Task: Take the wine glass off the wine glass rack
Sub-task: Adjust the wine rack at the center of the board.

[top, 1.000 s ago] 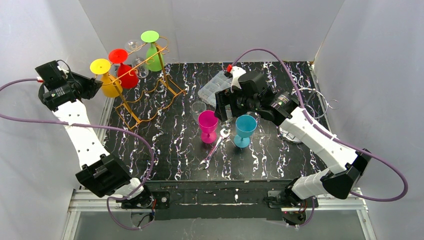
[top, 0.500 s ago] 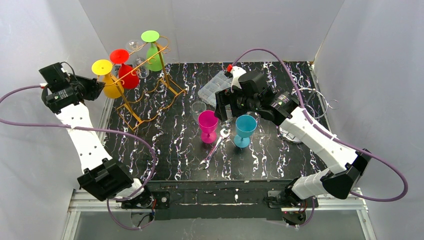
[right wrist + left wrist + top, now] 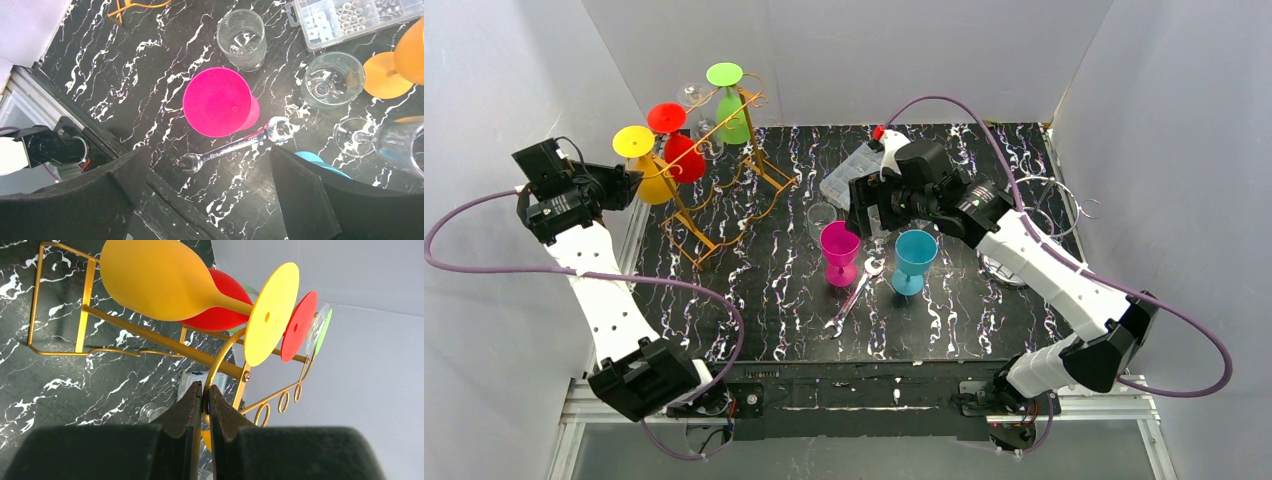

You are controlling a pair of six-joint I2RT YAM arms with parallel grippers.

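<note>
The gold wire wine glass rack (image 3: 716, 190) stands at the table's back left. A yellow wine glass (image 3: 648, 170), a red one (image 3: 681, 152) and a green one (image 3: 733, 112) hang from it upside down. My left gripper (image 3: 630, 186) is at the rack's left end. In the left wrist view it (image 3: 205, 390) is shut on a curved gold wire of the rack (image 3: 220, 352), just below the yellow glass (image 3: 160, 280) and its round foot (image 3: 270, 315). My right gripper (image 3: 210, 150) hangs open and holds nothing, above the pink glass (image 3: 217, 102) at mid-table.
A pink glass (image 3: 839, 250) and a blue glass (image 3: 914, 258) stand upright mid-table beside a wrench (image 3: 854, 295). Behind them are a clear tumbler (image 3: 821, 220) and a clear parts box (image 3: 854, 175). A clear glass (image 3: 694, 95) hangs behind the red one. White walls close in both sides.
My left arm has moved right and nearer, and the rack with its glasses has shifted slightly with it. The right arm has edged left, still open.
</note>
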